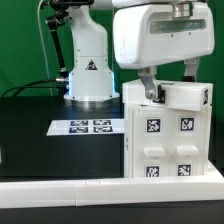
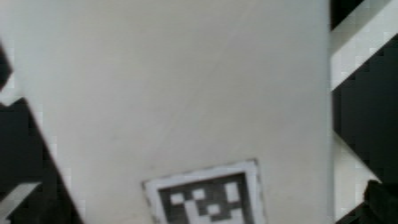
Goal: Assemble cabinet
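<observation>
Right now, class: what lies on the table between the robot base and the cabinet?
The marker board, flat on the black table, left of the cabinet below the robot base in the exterior view.

white arm (image 1: 160, 35), triangular-stickered base (image 1: 88, 75)

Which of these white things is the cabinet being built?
Start at the black table. At the exterior view's right, under the arm's pincer, stands the cabinet, a tall white box. Unlike the flat marker board beside it, it stands upright with tags on its front.
</observation>
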